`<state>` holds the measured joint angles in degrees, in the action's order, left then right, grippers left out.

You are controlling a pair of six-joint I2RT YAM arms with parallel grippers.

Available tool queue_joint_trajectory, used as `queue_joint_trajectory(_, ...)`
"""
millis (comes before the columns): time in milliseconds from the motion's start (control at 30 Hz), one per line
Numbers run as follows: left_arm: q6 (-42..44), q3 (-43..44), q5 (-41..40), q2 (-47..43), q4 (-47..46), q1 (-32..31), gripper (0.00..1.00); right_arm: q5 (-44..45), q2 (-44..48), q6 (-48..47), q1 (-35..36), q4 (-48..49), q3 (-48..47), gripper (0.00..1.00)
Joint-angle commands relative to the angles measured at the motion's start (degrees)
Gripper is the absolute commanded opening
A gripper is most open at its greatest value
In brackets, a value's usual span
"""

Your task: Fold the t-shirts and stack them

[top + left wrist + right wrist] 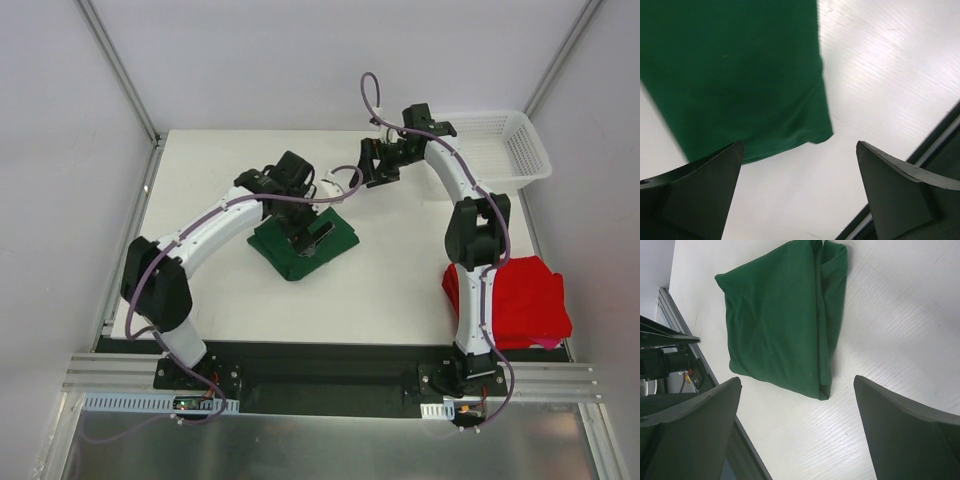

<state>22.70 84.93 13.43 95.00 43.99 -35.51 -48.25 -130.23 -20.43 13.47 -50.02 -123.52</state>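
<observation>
Green t-shirt (285, 262), folded, centre of frame, beneath left pincer (312, 232), fingers spread, empty; right pincer (378, 165), upper centre, likewise spread, empty; red t-shirt (530, 295), lower right

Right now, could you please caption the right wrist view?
Open right hand facing folded green t-shirt on the table.

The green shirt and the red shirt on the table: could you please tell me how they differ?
The green shirt is dark and lies in the middle of the table; the red shirt is bright and sits at the right near corner. The red shirt's bundle looks larger than the green shirt's. Both are plain and look folded.
</observation>
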Motion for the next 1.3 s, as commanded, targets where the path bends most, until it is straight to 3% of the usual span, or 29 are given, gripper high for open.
queue_joint_trajectory(0,-4.41,1.02,14.24,5.96,0.66,1.49,0.9,-0.18,3.84,-1.28,-1.17,-1.22,-1.02,1.0)
queue_joint_trajectory(133,-4.68,1.65,14.09,9.23,-0.21,2.55,0.69,-0.27,4.64,-1.37,-1.87,-1.22,0.04,1.0)
queue_joint_trajectory(167,-4.51,1.56,12.86,9.93,-0.74,2.63,0.63,-0.44,4.73,-1.46,-2.13,-1.22,0.47,1.0)
queue_joint_trajectory(200,-3.9,1.65,11.37,10.29,-0.83,2.72,0.47,-0.44,4.81,-1.37,-2.22,-1.31,0.65,1.0)
queue_joint_trajectory(267,-3.36,1.65,10.39,11.25,-1.01,2.9,0.38,-0.53,4.9,-1.37,-2.22,-1.22,0.83,1.0)
queue_joint_trajectory(400,-3.62,1.21,7.58,11.7,-3.02,2.81,0.33,-0.88,4.9,-1.11,-2.4,-1.05,1.0,1.0)
queue_joint_trajectory(667,-3.54,-2.48,-1.29,11.78,-7.51,2.72,0.37,-1.67,4.55,-0.05,-2.31,-0.61,1.44,1.0)
queue_joint_trajectory(1267,-5.56,-13.64,-1.3,10.64,-10.24,-0.7,0.39,-1.5,4.2,0.21,-2.49,-0.34,2.06,1.0)
